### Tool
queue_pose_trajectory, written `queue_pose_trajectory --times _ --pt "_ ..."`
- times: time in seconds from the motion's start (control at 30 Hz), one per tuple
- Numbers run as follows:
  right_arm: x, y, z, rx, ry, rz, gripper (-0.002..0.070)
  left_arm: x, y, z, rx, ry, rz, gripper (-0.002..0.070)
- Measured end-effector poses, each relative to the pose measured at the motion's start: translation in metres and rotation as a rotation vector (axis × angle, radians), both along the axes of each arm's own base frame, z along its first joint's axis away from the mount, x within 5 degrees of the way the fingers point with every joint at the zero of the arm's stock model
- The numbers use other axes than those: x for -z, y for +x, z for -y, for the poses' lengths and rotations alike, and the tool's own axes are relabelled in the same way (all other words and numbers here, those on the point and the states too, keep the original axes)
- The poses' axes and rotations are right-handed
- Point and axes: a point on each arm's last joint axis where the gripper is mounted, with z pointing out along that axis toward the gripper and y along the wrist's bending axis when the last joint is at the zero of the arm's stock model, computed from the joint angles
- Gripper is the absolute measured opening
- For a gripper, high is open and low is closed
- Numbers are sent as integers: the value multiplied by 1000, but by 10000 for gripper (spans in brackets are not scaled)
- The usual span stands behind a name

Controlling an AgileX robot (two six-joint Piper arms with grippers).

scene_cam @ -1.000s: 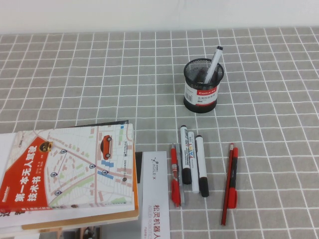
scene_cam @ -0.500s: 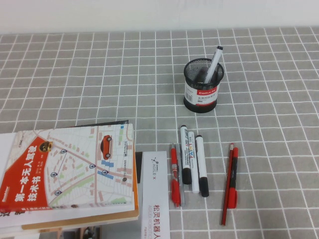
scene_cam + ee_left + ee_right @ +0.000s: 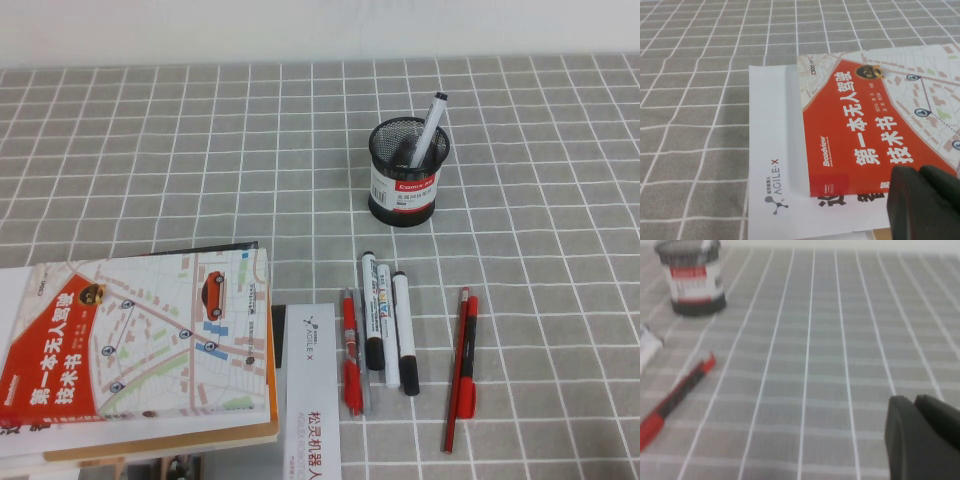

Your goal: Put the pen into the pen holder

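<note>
Left gripper: the left gripper [image 3: 925, 200] is showing only as a dark block in the corner of the left wrist view. It is hanging over the book [image 3: 880, 125]. It is shut.

Right gripper: the right gripper [image 3: 922, 437] is showing only as a dark block in the corner of the right wrist view. It is hanging over bare cloth, well apart from the pens. It is shut, and it is holding nothing I can see.

Pen: the pen [image 3: 405, 332] is lying flat on the checked tablecloth [image 3: 150, 150], in a row with other pens, nearer the robot than the cup. A white marker with colourful print [image 3: 385, 325] is lying just beside it on the left.

Pen holder: the pen holder [image 3: 403, 171] is standing upright, farther back than the row. A grey pen [image 3: 429, 128] is leaning inside it, sticking out over the rim.

Red pens: one red pen [image 3: 351, 352] is lying at the left of the row. Another red pen [image 3: 461, 365] is lying apart on the right.

Book: it is sitting on white paper [image 3: 311, 400] near the robot's left.

Open room: grey cloth is lying open between the row and the cup.
</note>
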Motion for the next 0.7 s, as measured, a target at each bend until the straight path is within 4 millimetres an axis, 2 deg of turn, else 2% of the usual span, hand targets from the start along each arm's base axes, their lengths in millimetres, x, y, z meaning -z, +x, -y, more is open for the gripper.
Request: queue_pose_trajectory --times 0.13,0.7 --pt "7 -2 0 0 5 -70 -13 0 0 0 0 0 0 -4" --pt "7 -2 0 0 4 -80 -13 0 0 0 0 -5 0 -4"
